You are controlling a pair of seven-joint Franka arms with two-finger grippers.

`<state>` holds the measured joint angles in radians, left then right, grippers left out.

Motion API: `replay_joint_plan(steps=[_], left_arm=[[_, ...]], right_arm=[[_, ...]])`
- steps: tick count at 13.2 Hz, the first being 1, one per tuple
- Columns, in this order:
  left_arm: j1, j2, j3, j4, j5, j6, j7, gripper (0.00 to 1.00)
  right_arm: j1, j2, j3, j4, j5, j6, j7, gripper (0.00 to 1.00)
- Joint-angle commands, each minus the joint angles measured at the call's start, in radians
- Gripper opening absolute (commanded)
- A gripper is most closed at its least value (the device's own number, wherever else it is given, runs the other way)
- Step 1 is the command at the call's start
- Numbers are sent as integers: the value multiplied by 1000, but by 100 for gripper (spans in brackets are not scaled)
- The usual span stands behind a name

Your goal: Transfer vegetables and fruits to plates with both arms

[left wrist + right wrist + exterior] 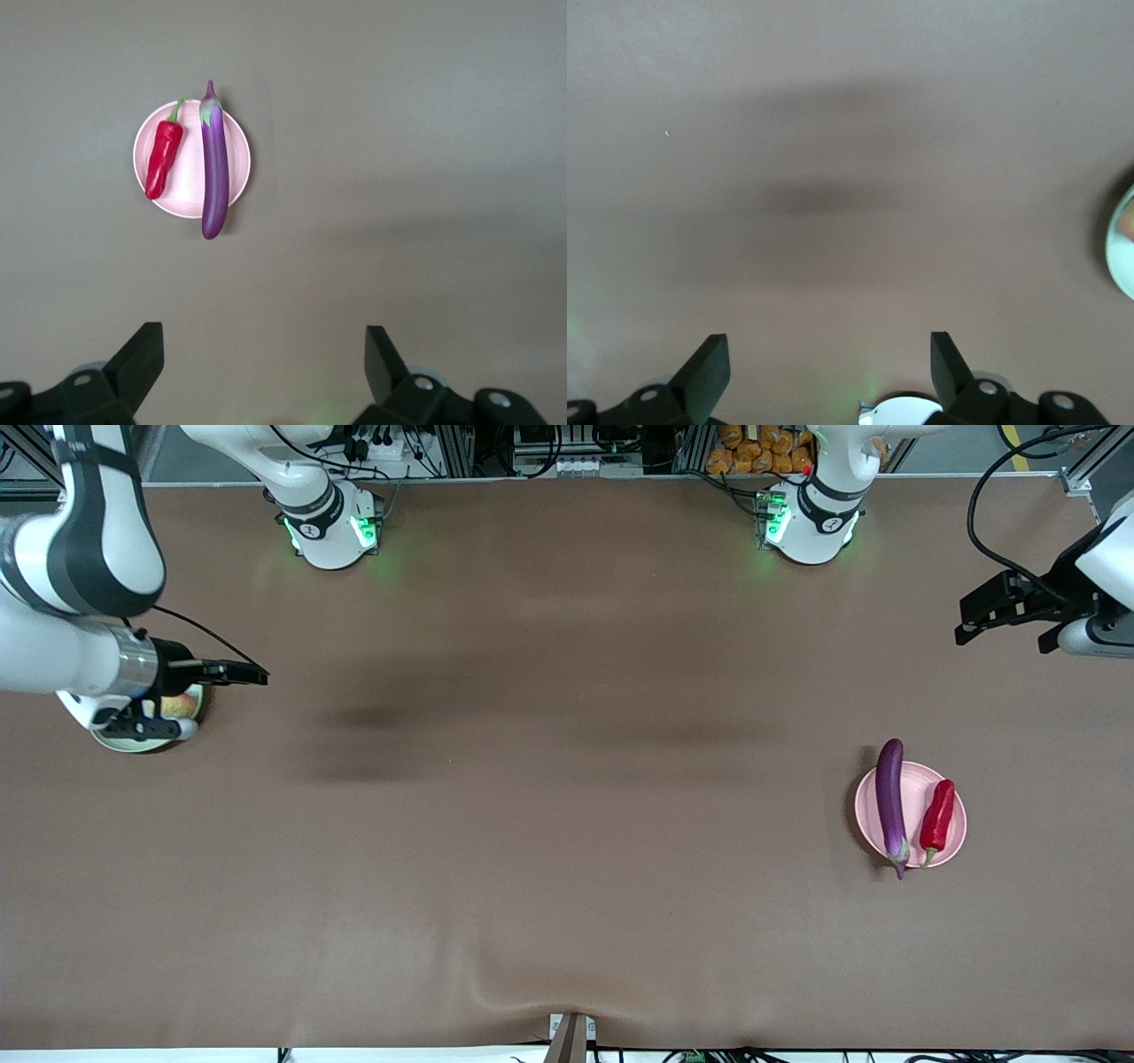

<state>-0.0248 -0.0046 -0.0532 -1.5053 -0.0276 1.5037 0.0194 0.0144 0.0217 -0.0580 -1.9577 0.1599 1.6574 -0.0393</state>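
Brown table (567,868); peach (180,705) in front and right wrist views.

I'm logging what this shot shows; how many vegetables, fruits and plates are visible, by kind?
Vegetables: 2, the eggplant and the chili pepper, both on the pink plate.
Fruits: 1, a peach partly hidden by the right arm.
Plates: 2, pink and the green plate.
Total: 5.
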Motion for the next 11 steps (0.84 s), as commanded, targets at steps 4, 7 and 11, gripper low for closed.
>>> replay_joint_plan(steps=[4, 7, 11], left_arm=[[-6, -11, -34, -6, 80, 33, 5, 100], [-7, -12, -46, -4, 77, 13, -4, 100], [0, -11, -47, -4, 75, 13, -9, 100]], right_arm=[[-33, 51, 47, 456, -95, -372, 13, 100], [-42, 175, 58, 761, -172, -570, 6, 100], [-57, 152, 67, 797, -157, -565, -63, 100]])
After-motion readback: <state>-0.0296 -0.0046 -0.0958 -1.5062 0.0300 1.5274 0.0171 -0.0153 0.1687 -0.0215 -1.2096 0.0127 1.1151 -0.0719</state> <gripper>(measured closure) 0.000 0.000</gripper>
